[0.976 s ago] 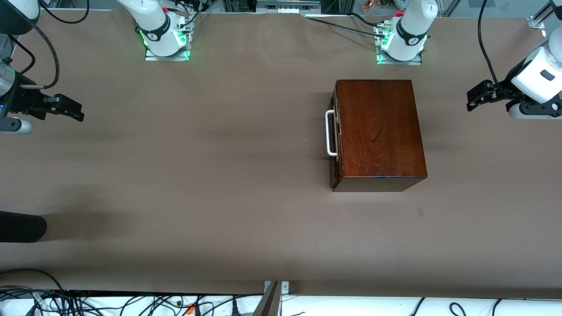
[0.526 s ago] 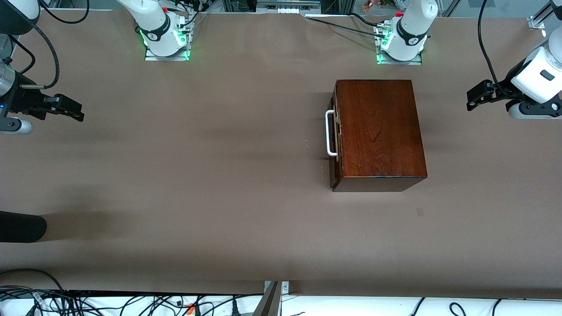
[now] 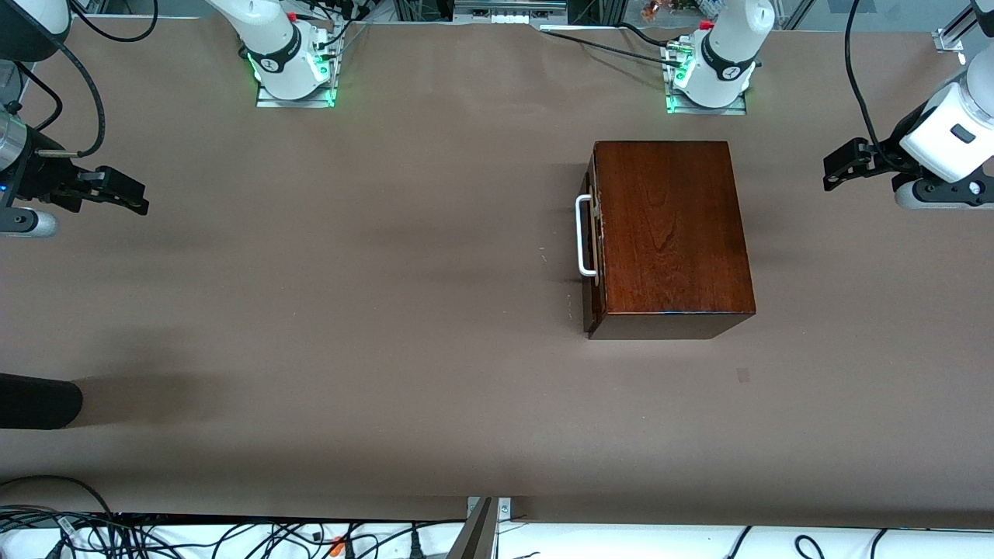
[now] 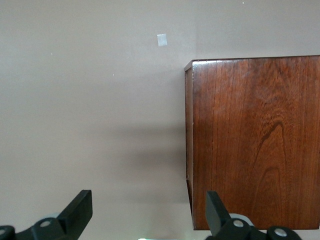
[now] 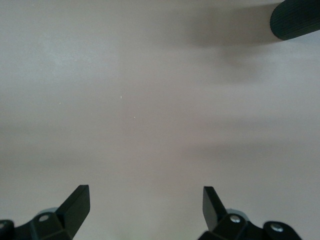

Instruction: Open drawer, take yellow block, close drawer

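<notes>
Front view first: the left gripper point(image 3: 835, 172) is seen spread wide and empty over bare table at the left arm's end, well apart from the box point(image 3: 672, 233). The right gripper point(image 3: 133, 196) is likewise held wide open with nothing in it, over bare brown table point(image 3: 349, 310) at the right arm's end. One mahogany box is counted, its single drawer point(image 3: 593, 256) shut, the white handle point(image 3: 581, 236) facing the right arm's end. No yellow block is to be seen. One dark cylinder point(image 3: 35, 401) is noted at the table edge.
</notes>
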`<state>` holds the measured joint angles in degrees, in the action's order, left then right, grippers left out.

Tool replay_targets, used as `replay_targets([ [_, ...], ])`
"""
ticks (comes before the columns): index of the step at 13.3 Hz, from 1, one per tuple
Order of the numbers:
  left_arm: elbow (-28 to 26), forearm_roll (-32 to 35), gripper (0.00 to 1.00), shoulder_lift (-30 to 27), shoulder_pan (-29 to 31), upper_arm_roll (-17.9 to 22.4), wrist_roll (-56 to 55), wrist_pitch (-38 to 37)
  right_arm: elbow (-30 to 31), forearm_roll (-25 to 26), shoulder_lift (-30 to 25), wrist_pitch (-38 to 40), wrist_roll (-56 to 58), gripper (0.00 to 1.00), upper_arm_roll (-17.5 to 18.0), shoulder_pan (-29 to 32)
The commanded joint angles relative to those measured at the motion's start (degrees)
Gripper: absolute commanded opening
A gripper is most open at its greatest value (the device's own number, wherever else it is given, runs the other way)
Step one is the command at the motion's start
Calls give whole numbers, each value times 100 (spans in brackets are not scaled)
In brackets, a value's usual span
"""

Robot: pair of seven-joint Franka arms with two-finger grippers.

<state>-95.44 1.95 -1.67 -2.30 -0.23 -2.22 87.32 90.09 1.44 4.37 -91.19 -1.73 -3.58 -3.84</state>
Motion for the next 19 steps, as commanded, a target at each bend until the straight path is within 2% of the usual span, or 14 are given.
replay_targets([
  [1, 192, -1, 100, 106, -34, -12, 11, -329, 18, 23, -77, -4, -29, 100, 50, 41],
  [4, 192, -10, 100, 124, -192, -100, 2, -391, 18, 23, -77, -4, -29, 100, 50, 41],
  [6, 192, -36, 100, 141, -271, -424, -50, -479, 18, 31, -77, -4, -29, 100, 50, 41],
  [9, 279, -36, 100, 526, -271, -1328, -286, -235, 18, 31, -77, -4, -29, 100, 50, 41],
  [12, 990, -167, 100, 1273, -306, -1918, -866, -128, 18, 23, -77, -4, -29, 100, 50, 41],
  [16, 1229, -134, 100, 2029, -990, -2034, -2051, 626, 18, 14, -77, -4, -29, 100, 50, 41],
  [19, 1203, 269, 100, 2355, -1588, -2034, -2633, 857, 18, 14, -68, -4, -29, 100, 50, 41],
])
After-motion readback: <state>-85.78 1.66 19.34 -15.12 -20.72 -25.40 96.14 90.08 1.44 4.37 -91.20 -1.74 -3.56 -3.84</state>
